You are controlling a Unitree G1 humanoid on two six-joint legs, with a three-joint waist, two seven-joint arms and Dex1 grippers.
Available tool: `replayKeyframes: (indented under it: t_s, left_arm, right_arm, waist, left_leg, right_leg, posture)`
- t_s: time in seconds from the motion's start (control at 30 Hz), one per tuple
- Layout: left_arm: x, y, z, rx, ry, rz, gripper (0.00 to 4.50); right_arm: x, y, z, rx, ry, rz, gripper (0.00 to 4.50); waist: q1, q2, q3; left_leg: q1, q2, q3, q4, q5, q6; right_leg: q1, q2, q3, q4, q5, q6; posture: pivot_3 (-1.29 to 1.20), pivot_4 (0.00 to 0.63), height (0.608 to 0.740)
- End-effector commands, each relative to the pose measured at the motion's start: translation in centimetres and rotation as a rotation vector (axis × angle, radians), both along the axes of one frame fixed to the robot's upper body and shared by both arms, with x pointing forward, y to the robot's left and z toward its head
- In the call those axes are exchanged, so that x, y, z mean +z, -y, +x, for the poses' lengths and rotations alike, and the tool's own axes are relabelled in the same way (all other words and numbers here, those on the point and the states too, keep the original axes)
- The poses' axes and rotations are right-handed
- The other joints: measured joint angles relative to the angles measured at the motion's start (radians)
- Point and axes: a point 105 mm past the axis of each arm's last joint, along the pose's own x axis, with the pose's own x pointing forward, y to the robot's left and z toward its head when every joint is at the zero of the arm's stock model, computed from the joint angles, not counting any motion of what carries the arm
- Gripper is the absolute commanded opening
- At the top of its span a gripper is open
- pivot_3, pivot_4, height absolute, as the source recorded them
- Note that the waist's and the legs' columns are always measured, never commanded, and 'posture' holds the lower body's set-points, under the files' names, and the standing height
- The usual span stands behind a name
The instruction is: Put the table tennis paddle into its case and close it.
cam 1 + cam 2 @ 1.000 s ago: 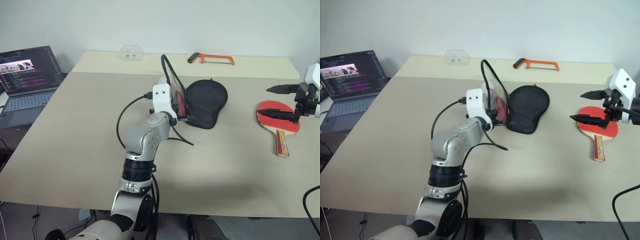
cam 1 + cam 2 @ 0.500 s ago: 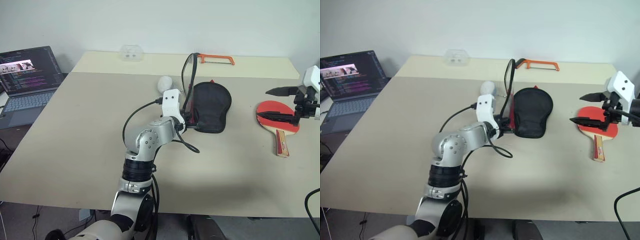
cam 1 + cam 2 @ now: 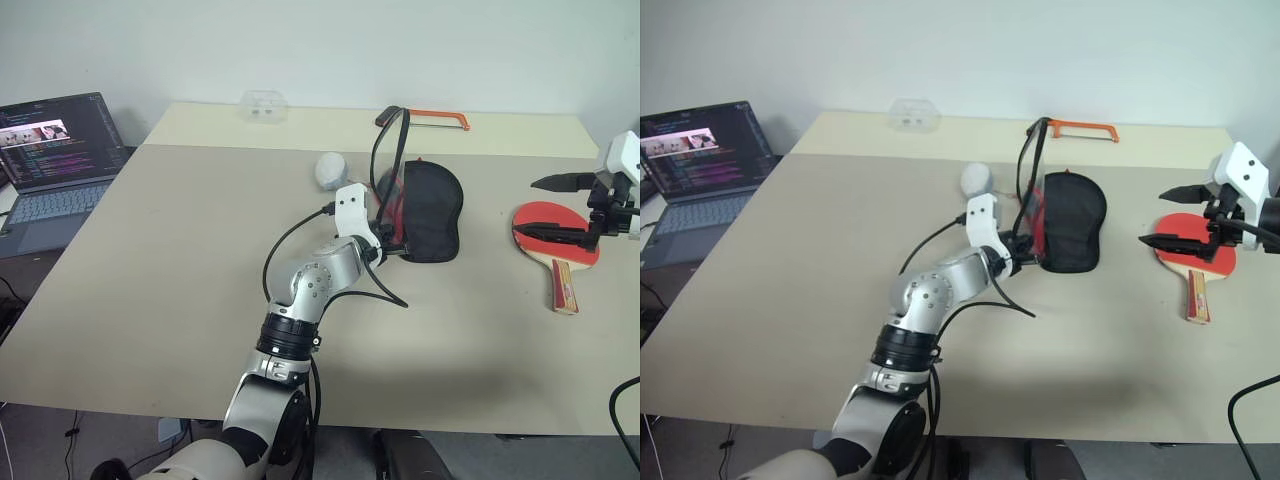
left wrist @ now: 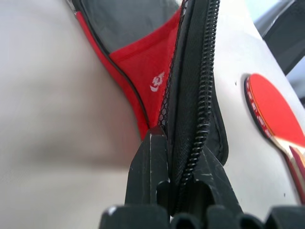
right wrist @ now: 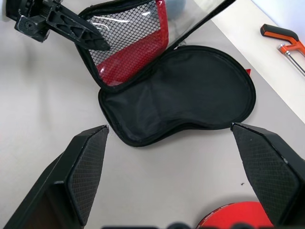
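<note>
While the left claw [image 4: 177,179] stays clenched on the zippered edge of the case [image 3: 428,212], it has carried that edge toward the robot's right over the past second, so the red mesh-pocket flap now stands steeper above the black half lying on the bench [image 3: 180,250]. That swing has also uncovered a small grey-white ball [image 3: 329,170] just beyond the arm, which the flap hid a second ago. For the task this reads as the case being held open, mouth facing the right side, ready to receive.

The right claw [image 3: 566,207] hangs spread wide and empty, unmoved, just above the table tennis paddle [image 3: 556,238], which lies flat on the bench well apart from the case, not yet picked up.

The paddle's long axis runs roughly from far to near: red face at the far end, handle pointing back toward the robot's edge of the bench. The case lies with its rounded end away from the robot and its narrow neck near the left claw, so the two axes are nearly parallel.
</note>
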Motion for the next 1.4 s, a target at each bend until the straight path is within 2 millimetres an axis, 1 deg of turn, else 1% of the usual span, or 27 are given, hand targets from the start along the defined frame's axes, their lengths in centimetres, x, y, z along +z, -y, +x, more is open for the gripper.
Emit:
replayKeyframes:
  t_s: [0.03, 0.13, 0.27, 0.37, 0.47, 0.53, 0.67, 0.77, 0.8, 0.83, 0.87, 0.9, 0.93, 1.0, 1.03, 1.17, 1.27, 1.4]
  left_arm:
    - [4.4, 6.7, -3.5, -0.171, 0.036, -0.182, 0.02]
    - [4.0, 5.6, -3.2, -0.143, 0.031, -0.152, 0.02]
    - [4.3, 3.1, -2.8, -0.102, 0.08, -0.093, 0.02]
    - [4.2, 1.4, -2.6, -0.088, 0.113, -0.045, 0.02]
    - [3.6, -0.7, -2.0, -0.047, 0.128, 0.022, 0.02]
    - [3.3, -1.5, -1.9, -0.03, 0.132, 0.051, 0.02]
    - [2.4, -2.5, -1.9, -0.021, 0.135, 0.103, 0.02]
    - [1.1, -3.5, -2.1, 0.009, 0.109, 0.152, 0.02]
    - [0.9, -3.8, -2.1, 0.023, 0.107, 0.162, 0.64]
    - [0.9, -4.0, -2.1, 0.032, 0.103, 0.159, 0.9]
    - [0.8, -4.1, -2.1, 0.036, 0.101, 0.157, 1.28]
    - [0.8, -4.2, -2.1, 0.044, 0.1, 0.159, 1.53]
    - [0.8, -4.3, -2.0, 0.05, 0.1, 0.157, 1.96]
    - [1.0, -4.5, -2.1, 0.051, 0.107, 0.164, 2.62]
    - [1.1, -4.6, -2.1, 0.049, 0.113, 0.167, 3.03]
    - [1.7, -5.8, -2.5, 0.041, 0.159, 0.209, 4.46]
    - [2.6, -6.9, -3.7, -0.046, 0.223, 0.245, 4.49]
    - [3.5, -9.1, -5.3, -0.183, 0.31, 0.363, 4.49]
  right_arm:
    - [1.8, 0.1, -0.3, 0.008, 0.057, 0.008, 4.5]
    - [1.7, -0.1, -0.3, 0.012, 0.055, 0.011, 4.5]
    - [1.6, -0.3, 0.0, 0.016, 0.054, 0.015, 4.5]
    - [1.5, -0.3, 0.2, 0.019, 0.053, 0.019, 4.5]
    - [1.3, -0.6, 0.4, 0.026, 0.049, 0.02, 4.5]
    - [1.2, -0.6, 0.5, 0.028, 0.049, 0.022, 4.5]
    - [1.2, -0.8, 0.7, 0.033, 0.049, 0.023, 4.5]
    - [1.1, -0.9, 0.7, 0.04, 0.043, 0.024, 4.5]
    - [1.1, -0.9, 0.7, 0.041, 0.042, 0.023, 4.5]
    - [1.1, -0.9, 0.8, 0.041, 0.042, 0.023, 4.5]
    - [1.1, -0.9, 0.8, 0.042, 0.042, 0.023, 4.5]
    - [1.1, -0.9, 0.8, 0.043, 0.041, 0.024, 4.5]
    - [1.1, -1.0, 0.8, 0.045, 0.04, 0.024, 4.5]
    - [1.0, -1.1, 0.9, 0.049, 0.039, 0.024, 4.5]
    - [0.9, -1.1, 0.9, 0.05, 0.038, 0.025, 4.5]
    - [0.5, -1.1, 0.9, 0.044, 0.022, 0.027, 4.5]
    - [0.0, -0.5, 1.0, -0.026, 0.001, 0.045, 4.5]
    - [-1.0, 1.5, 2.5, -0.273, 0.028, 0.078, 4.5]
  waist:
    - [0.0, 0.0, 0.0]
    - [0.0, 0.0, 0.0]
    - [0.0, 0.0, 0.0]
    - [0.0, 0.0, 0.0]
    - [-0.001, 0.0, 0.0]
    - [-0.002, 0.0, 0.0]
    - [-0.002, 0.0, 0.0]
    - [-0.001, 0.0, 0.0]
    - [-0.001, 0.0, 0.0]
    - [-0.001, 0.0, 0.0]
    - [-0.001, 0.0, 0.0]
    - [-0.001, 0.0, 0.0]
    - [-0.001, 0.0, 0.0]
    - [-0.003, 0.0, 0.0]
    - [-0.003, 0.0, 0.0]
    - [-0.003, 0.0, 0.0]
    - [-0.004, 0.0, 0.0]
    - [-0.006, 0.0, 0.0]
  left_leg:
    - [0.0, 0.0, 0.0, 0.0, 0.0, 0.0]
    - [0.0, 0.0, 0.0, 0.0, 0.0, 0.0]
    - [0.0, 0.0, 0.0, 0.0, 0.0, 0.0]
    - [0.0, 0.0, 0.0, 0.0, 0.0, 0.0]
    - [0.0, 0.0, 0.0, 0.0, 0.0, 0.0]
    - [0.001, 0.0, 0.0, 0.0, 0.0, 0.0]
    - [0.002, 0.0, 0.0, -0.001, 0.0, 0.0]
    - [0.002, 0.0, 0.0, 0.0, 0.0, 0.0]
    - [0.002, 0.0, -0.001, 0.0, 0.0, 0.0]
    - [0.003, 0.0, -0.001, 0.0, 0.0, 0.0]
    - [0.003, 0.0, -0.001, 0.0, 0.0, 0.0]
    - [0.004, 0.0, -0.001, 0.0, 0.0, 0.0]
    - [0.005, 0.0, -0.001, 0.0, 0.0, 0.0]
    - [0.007, 0.0, -0.001, -0.001, 0.0, 0.0]
    - [0.009, 0.0, -0.001, -0.001, 0.0, 0.0]
    - [0.009, 0.0, -0.001, -0.001, 0.0, 0.0]
    - [0.009, 0.001, -0.001, -0.002, 0.0, 0.0]
    - [0.009, 0.002, -0.001, -0.002, 0.0, 0.0]
  right_leg:
    - [0.0, 0.0, 0.0, 0.0, 0.0, 0.0]
    - [0.0, 0.0, 0.0, 0.0, 0.0, 0.0]
    - [0.0, 0.0, 0.0, 0.0, 0.0, 0.0]
    - [0.0, 0.0, 0.0, 0.0, 0.0, 0.0]
    - [0.0, 0.0, 0.0, 0.0, 0.0, 0.0]
    - [0.001, 0.0, 0.0, 0.0, 0.0, 0.0]
    - [0.001, 0.0, 0.0, 0.0, 0.0, 0.0]
    - [0.002, 0.0, 0.0, -0.001, 0.0, 0.0]
    - [0.003, 0.0, 0.0, -0.001, 0.0, 0.0]
    - [0.004, 0.0, 0.0, -0.002, 0.0, 0.0]
    - [0.004, 0.0, 0.0, -0.002, 0.0, 0.0]
    - [0.004, 0.0, 0.0, -0.002, 0.0, 0.0]
    - [0.005, 0.0, 0.0, -0.002, 0.0, 0.0]
    - [0.008, 0.0, 0.0, -0.002, 0.0, 0.0]
    - [0.009, 0.0, 0.0, -0.003, 0.0, 0.0]
    - [0.011, 0.0, 0.001, -0.004, 0.0, 0.0]
    - [0.011, 0.0, 0.001, -0.004, 0.0, 0.0]
    - [0.01, 0.0, 0.001, -0.004, 0.0, 0.0]
  posture:
    - [0.0, 0.15, 0.74]
    - [0.0, 0.15, 0.74]
    - [0.0, 0.15, 0.74]
    - [0.0, 0.15, 0.74]
    - [0.0, 0.15, 0.74]
    - [0.0, 0.15, 0.74]
    - [0.0, 0.15, 0.74]
    - [0.0, 0.15, 0.74]
    - [0.0, 0.15, 0.74]
    - [0.0, 0.15, 0.74]
    - [0.0, 0.15, 0.74]
    - [0.0, 0.15, 0.74]
    - [0.0, 0.15, 0.74]
    - [0.0, 0.15, 0.74]
    - [0.0, 0.15, 0.74]
    - [0.0, 0.15, 0.74]
    - [0.0, 0.15, 0.74]
    - [0.0, 0.15, 0.74]
